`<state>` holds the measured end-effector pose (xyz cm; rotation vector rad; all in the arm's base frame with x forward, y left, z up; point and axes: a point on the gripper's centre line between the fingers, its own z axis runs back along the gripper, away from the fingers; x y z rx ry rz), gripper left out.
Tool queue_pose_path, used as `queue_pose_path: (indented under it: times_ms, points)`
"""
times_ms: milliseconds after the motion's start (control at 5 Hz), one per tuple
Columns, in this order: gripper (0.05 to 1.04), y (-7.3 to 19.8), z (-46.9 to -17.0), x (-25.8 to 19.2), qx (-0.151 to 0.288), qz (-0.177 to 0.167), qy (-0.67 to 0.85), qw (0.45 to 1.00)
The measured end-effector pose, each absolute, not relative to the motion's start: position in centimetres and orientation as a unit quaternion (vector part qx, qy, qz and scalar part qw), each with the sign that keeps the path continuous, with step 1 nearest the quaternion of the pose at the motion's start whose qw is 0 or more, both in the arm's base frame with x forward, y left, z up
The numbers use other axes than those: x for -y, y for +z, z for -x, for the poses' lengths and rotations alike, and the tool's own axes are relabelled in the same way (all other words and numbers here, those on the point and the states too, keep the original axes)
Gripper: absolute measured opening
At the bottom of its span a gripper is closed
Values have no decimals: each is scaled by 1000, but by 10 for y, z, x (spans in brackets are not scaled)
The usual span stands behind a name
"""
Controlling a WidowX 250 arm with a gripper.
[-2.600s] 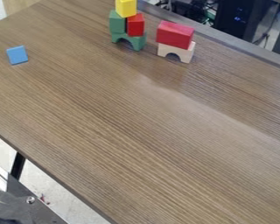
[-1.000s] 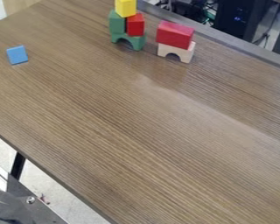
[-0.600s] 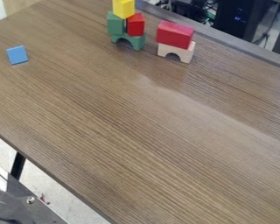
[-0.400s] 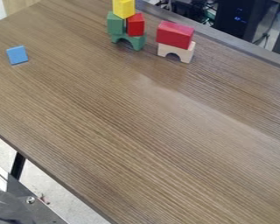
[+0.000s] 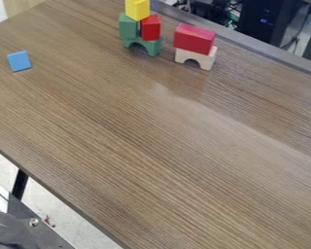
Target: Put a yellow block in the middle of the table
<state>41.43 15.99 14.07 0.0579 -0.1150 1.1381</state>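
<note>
Yellow block (image 5: 137,9) atop 1 green block (image 5: 128,26) and 1 smaller red block (image 5: 150,28), both on green arch (image 5: 144,45), far side of bench (image 5: 151,146). Fingers wide or narrow: cannot tell

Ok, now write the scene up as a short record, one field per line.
yellow block: on top of the left stack
left stack, middle: green block beside small red block
left stack, base: green arch
right stack: larger red block on a pale arch
blue block: by itself, upper left of view
table: brown, wood-grained
task state: yellow block not in the table's middle
</note>
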Motion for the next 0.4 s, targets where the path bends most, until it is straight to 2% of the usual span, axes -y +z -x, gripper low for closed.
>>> queue_pose_path:
  times_ms: [200,400]
  points:
    - [506,146,-414,-156,54,-8,539,840]
    - [506,168,-411,-152,73,17,532,843]
